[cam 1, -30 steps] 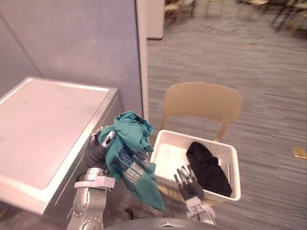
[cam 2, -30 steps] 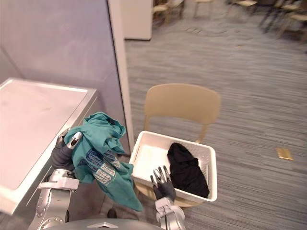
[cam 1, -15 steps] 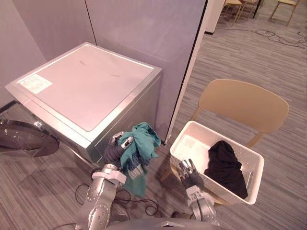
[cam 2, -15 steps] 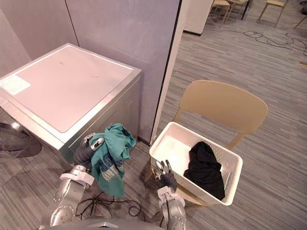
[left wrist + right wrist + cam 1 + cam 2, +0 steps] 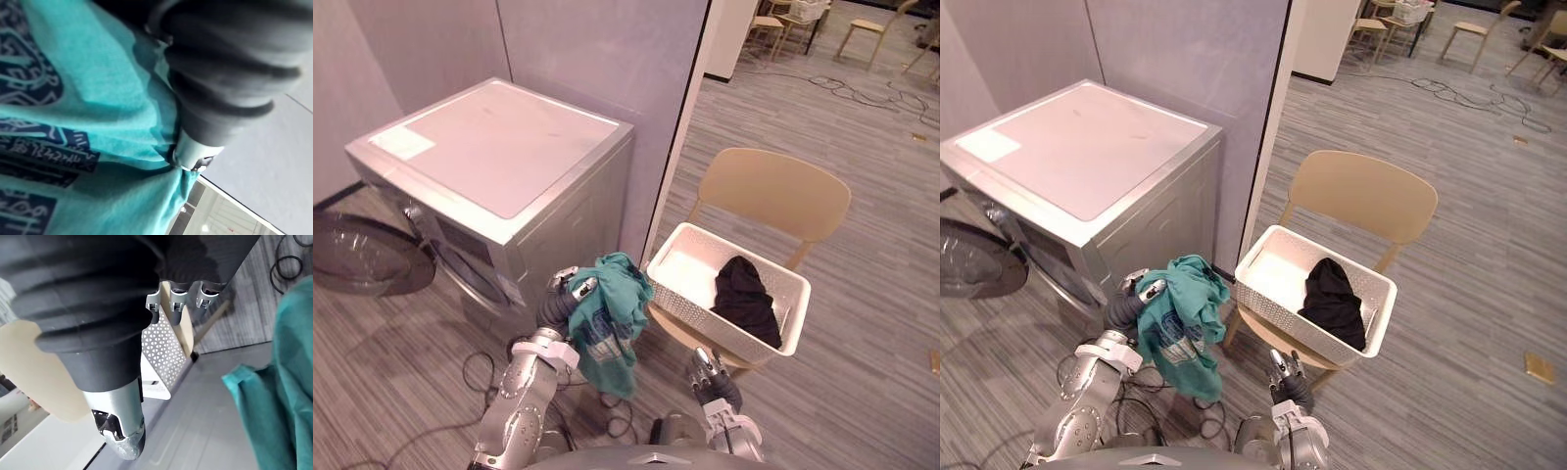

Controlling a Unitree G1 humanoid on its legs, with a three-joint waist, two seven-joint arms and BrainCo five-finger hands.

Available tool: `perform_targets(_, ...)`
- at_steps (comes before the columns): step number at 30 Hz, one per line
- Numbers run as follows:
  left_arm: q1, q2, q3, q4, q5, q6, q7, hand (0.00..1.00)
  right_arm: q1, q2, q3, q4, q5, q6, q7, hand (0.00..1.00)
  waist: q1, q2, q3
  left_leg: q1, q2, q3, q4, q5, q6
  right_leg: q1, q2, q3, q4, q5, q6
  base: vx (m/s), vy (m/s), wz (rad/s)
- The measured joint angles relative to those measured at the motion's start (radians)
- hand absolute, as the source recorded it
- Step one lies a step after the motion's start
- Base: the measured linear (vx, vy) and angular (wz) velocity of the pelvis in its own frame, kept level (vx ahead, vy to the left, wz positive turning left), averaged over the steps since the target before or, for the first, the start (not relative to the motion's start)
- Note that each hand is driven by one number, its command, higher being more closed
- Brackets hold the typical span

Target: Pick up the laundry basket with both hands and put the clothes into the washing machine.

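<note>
Teal printed T-shirt (image 5: pixel 605 323) hangs bunched from the left hand (image 5: pixel 560 302), whose fingers (image 5: pixel 579 287) are curled into the cloth near its top. The rest of the shirt drops loose below the hand. In the left wrist view the cloth lies pressed against the hand's dark cover.

The shirt's upper edge is just beside the near left corner of the white perforated plastic laundry basket (image 5: pixel 700 311); I cannot tell whether the two touch. The basket sits on the seat of a tan moulded chair (image 5: pixel 773 191). A black garment (image 5: pixel 741 294) is heaped in its right half, and white bottom shows in its left half. The right hand (image 5: pixel 715 380) is low in front of the basket and apart from it, its fingers (image 5: pixel 705 360) straight and slightly spread.

A silver front-loading washing machine (image 5: pixel 499 147) stands to the left of the shirt, which hangs before the machine's front right corner. The machine's round dark-glass door (image 5: pixel 357 257) is swung wide open to the left.

The grey striped floor (image 5: pixel 871 323) lies open to the right of the chair and in front of the machine. A grey wall panel (image 5: pixel 597 49) rises behind the machine, ending at an edge beside the chair.
</note>
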Motion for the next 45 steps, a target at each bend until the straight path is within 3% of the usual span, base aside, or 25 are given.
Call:
perform_targets(2, 0.008, -0.006, 0.004, 0.001, 0.017, 0.003, 0.008, 1.00, 0.015, 0.001, 0.004, -0.041, 0.000, 0.000, 0.003, 0.00, 0.007, -0.019, -0.006, -0.015, -0.003, -0.022, -0.038, 0.043, -0.017, 0.052, 0.040, 0.046, -0.071, -0.065, 0.020, -0.21, -0.179, 0.33)
perform_targets(4, 0.031, -0.030, 0.008, 0.004, 0.039, 0.012, 0.010, 1.00, 0.025, 0.000, -0.002, -0.062, 0.000, -0.001, 0.002, 0.00, 0.006, 0.003, -0.021, -0.018, 0.001, -0.050, -0.108, 0.061, -0.020, 0.117, 0.077, 0.039, -0.230, -0.104, 0.015, -0.19, -0.145, 0.50)
perform_targets(6, 0.055, -0.062, 0.043, 0.016, 0.039, 0.006, 0.010, 1.00, 0.049, 0.006, -0.006, -0.056, 0.001, -0.003, 0.004, 0.00, 0.048, -0.040, -0.067, -0.096, -0.028, -0.027, -0.075, 0.065, -0.011, 0.206, 0.049, 0.024, -0.554, -0.215, -0.029, -0.05, -0.145, 0.20)
perform_targets(9, 0.135, -0.116, 0.076, 0.054, 0.037, 0.020, 0.030, 1.00, 0.040, -0.016, -0.008, -0.017, 0.001, 0.004, 0.000, 0.00, 0.046, 0.007, -0.079, -0.097, -0.008, -0.049, -0.118, 0.138, -0.026, 0.213, 0.078, -0.024, -0.574, -0.191, -0.026, -0.11, -0.025, 0.29)
perform_targets(12, 0.195, -0.116, 0.100, 0.054, 0.033, 0.021, 0.029, 1.00, 0.048, -0.016, 0.022, -0.017, 0.000, 0.005, 0.003, 0.00, 0.064, 0.008, -0.079, -0.151, -0.001, -0.082, -0.075, 0.180, -0.033, 0.208, 0.087, -0.074, -0.564, -0.187, -0.024, -0.04, 0.011, 0.43)
perform_targets(15, 0.211, -0.117, 0.145, 0.050, 0.017, 0.023, 0.030, 1.00, 0.027, -0.016, 0.024, -0.017, 0.000, 0.005, 0.002, 0.00, 0.071, 0.019, -0.069, -0.231, -0.010, -0.117, -0.025, 0.152, -0.012, 0.178, 0.087, -0.133, -0.507, -0.191, -0.026, -0.03, 0.029, 0.70)
perform_targets(16, 0.214, -0.115, 0.173, 0.048, 0.017, 0.026, 0.034, 1.00, 0.020, -0.004, 0.010, -0.023, -0.001, 0.005, 0.001, 0.00, 0.062, 0.004, -0.064, -0.252, -0.007, -0.031, -0.008, 0.081, 0.053, 0.176, 0.050, -0.176, -0.503, -0.189, -0.028, -0.05, 0.082, 0.96)
perform_targets(18, 0.206, -0.112, 0.206, 0.045, 0.017, 0.028, 0.034, 1.00, 0.017, 0.002, -0.015, -0.018, -0.001, 0.000, -0.003, 0.00, 0.072, -0.019, -0.047, -0.290, 0.027, 0.062, 0.183, 0.021, 0.105, 0.194, -0.017, -0.231, -0.509, -0.190, -0.024, -0.02, 0.177, 0.87)
perform_targets(21, 0.218, -0.119, 0.270, 0.049, 0.017, 0.027, 0.036, 1.00, 0.021, 0.002, -0.048, -0.007, 0.000, -0.001, 0.000, 0.00, 0.066, -0.007, -0.057, -0.286, 0.118, 0.030, 0.431, -0.058, 0.072, 0.238, -0.069, -0.267, -0.512, -0.183, -0.012, 0.01, 0.231, 0.39)
perform_targets(23, 0.189, -0.120, 0.321, 0.070, 0.015, 0.026, 0.072, 1.00, 0.002, 0.003, -0.079, 0.048, 0.000, -0.002, -0.002, 0.00, 0.047, -0.007, -0.059, -0.281, 0.215, -0.004, 0.420, -0.074, 0.042, 0.246, -0.116, -0.303, -0.509, -0.162, 0.026, 0.16, 0.462, 0.65)
perform_targets(25, 0.162, -0.127, 0.347, 0.098, 0.014, 0.025, 0.081, 1.00, 0.003, 0.001, -0.108, 0.081, 0.000, -0.001, -0.010, 0.00, 0.033, -0.003, -0.061, -0.293, 0.251, -0.022, 0.353, -0.035, -0.005, 0.250, -0.151, -0.329, -0.505, -0.140, 0.064, 0.22, 0.471, 0.74)
perform_targets(26, 0.150, -0.134, 0.351, 0.119, 0.014, 0.023, 0.100, 1.00, 0.002, -0.004, -0.134, 0.104, 0.000, -0.003, -0.020, 0.00, 0.027, 0.015, -0.071, -0.289, 0.258, -0.024, 0.284, 0.043, -0.004, 0.265, -0.170, -0.349, -0.513, -0.126, 0.092, 0.25, 0.457, 1.13)
perform_targets(27, 0.137, -0.129, 0.353, 0.149, 0.014, 0.022, 0.113, 1.00, -0.024, -0.010, -0.170, 0.160, 0.000, -0.003, -0.035, 0.00, 0.006, 0.014, -0.076, -0.285, 0.211, -0.041, 0.265, 0.025, -0.173, 0.317, -0.213, -0.374, -0.546, -0.097, 0.134, 0.32, 0.562, 1.33)
perform_targets(28, 0.122, -0.115, 0.362, 0.161, 0.014, 0.022, 0.117, 1.00, -0.050, 0.002, -0.180, 0.198, 0.001, -0.001, -0.045, 0.00, -0.002, -0.021, -0.073, -0.298, 0.163, -0.047, 0.277, 0.014, -0.171, 0.335, -0.249, -0.376, -0.560, -0.074, 0.134, 0.30, 0.551, 1.31)
perform_targets(29, 0.100, -0.088, 0.384, 0.178, 0.014, 0.022, 0.121, 1.00, -0.069, -0.006, -0.146, 0.217, 0.000, 0.013, -0.044, 0.00, 0.005, -0.042, -0.078, -0.322, 0.103, -0.057, 0.297, -0.002, -0.143, 0.338, -0.283, -0.375, -0.582, 0.018, 0.129, 0.29, 0.525, 0.88)
perform_targets(30, 0.092, -0.071, 0.398, 0.176, 0.014, 0.017, 0.121, 1.00, -0.097, -0.006, -0.147, 0.214, 0.000, 0.015, -0.043, 0.00, 0.010, -0.044, -0.079, -0.341, 0.078, -0.075, 0.323, -0.021, -0.114, 0.339, -0.286, -0.369, -0.588, 0.142, 0.124, 0.28, 0.520, 0.67)
perform_targets(31, 0.092, -0.064, 0.404, 0.176, 0.014, 0.012, 0.121, 1.00, -0.116, -0.007, -0.154, 0.213, 0.000, 0.014, -0.043, 0.00, 0.016, -0.032, -0.072, -0.341, 0.066, -0.075, 0.328, -0.030, -0.100, 0.335, -0.296, -0.365, -0.579, 0.199, 0.126, 0.25, 0.500, 0.50)
perform_targets(32, 0.092, -0.055, 0.410, 0.176, 0.014, 0.006, 0.120, 1.00, -0.151, -0.009, -0.176, 0.213, -0.001, 0.007, -0.043, 0.00, 0.028, -0.032, -0.073, -0.330, 0.032, -0.072, 0.327, -0.049, -0.073, 0.317, -0.330, -0.342, -0.540, 0.294, 0.101, 0.25, 0.535, 0.40)
perform_targets(34, 0.099, -0.051, 0.417, 0.176, 0.016, 0.002, 0.119, 1.00, -0.186, -0.008, -0.201, 0.214, -0.002, -0.006, -0.042, 0.00, 0.035, -0.026, -0.071, -0.293, -0.036, -0.071, 0.296, -0.071, -0.035, 0.271, -0.403, -0.320, -0.444, 0.463, -0.025, 0.20, 0.437, 0.41)
perform_targets(35, 0.105, -0.054, 0.417, 0.176, 0.017, 0.000, 0.117, 1.00, -0.196, -0.016, -0.200, 0.216, -0.004, -0.008, -0.042, 0.00, 0.030, -0.011, -0.061, -0.264, -0.062, -0.071, 0.273, -0.085, 0.007, 0.210, -0.447, -0.314, -0.300, 0.428, -0.167, 0.13, 0.320, 0.31)
perform_targets(36, 0.107, -0.054, 0.426, 0.176, 0.018, -0.002, 0.119, 1.00, -0.199, -0.016, -0.185, 0.221, -0.024, -0.002, -0.041, 0.00, 0.030, 0.005, -0.043, -0.222, -0.082, -0.067, 0.241, -0.084, 0.035, 0.109, -0.447, -0.286, -0.091, 0.253, -0.260, 0.15, 0.391, 0.21)
perform_targets(38, 0.114, -0.055, 0.424, 0.176, 0.021, -0.009, 0.122, 1.00, -0.196, -0.016, -0.177, 0.228, -0.040, 0.003, -0.042, 0.00, 0.022, 0.013, -0.014, -0.144, -0.109, -0.062, 0.176, -0.071, 0.061, 0.024, -0.366, -0.226, 0.069, 0.077, -0.233, 0.12, 0.305, 0.10)
perform_targets(39, 0.127, -0.058, 0.408, 0.176, 0.032, -0.012, 0.122, 1.00, -0.184, -0.015, -0.161, 0.209, -0.040, 0.003, -0.043, 0.00, -0.006, 0.028, -0.004, -0.092, -0.124, -0.051, 0.119, -0.062, 0.076, -0.051, -0.238, -0.167, 0.136, -0.049, -0.157, 0.11, 0.243, 0.11)
perform_targets(42, 0.132, -0.068, 0.363, 0.175, 0.040, -0.012, 0.117, 1.00, -0.150, -0.009, -0.134, 0.174, -0.039, 0.001, -0.041, 0.00, -0.028, 0.021, 0.007, -0.015, -0.135, 0.030, 0.024, -0.060, 0.080, -0.129, -0.108, -0.239, 0.094, -0.152, -0.112, 0.12, 0.092, -0.01)
perform_targets(45, 0.119, -0.099, 0.297, 0.174, 0.049, -0.011, 0.110, 1.00, -0.150, -0.008, -0.134, 0.170, -0.038, -0.003, -0.043, 0.00, -0.045, 0.011, -0.006, 0.053, -0.143, 0.091, -0.077, -0.057, 0.076, -0.132, -0.022, -0.482, -0.243, -0.166, -0.125, 0.27, 0.018, -0.09)
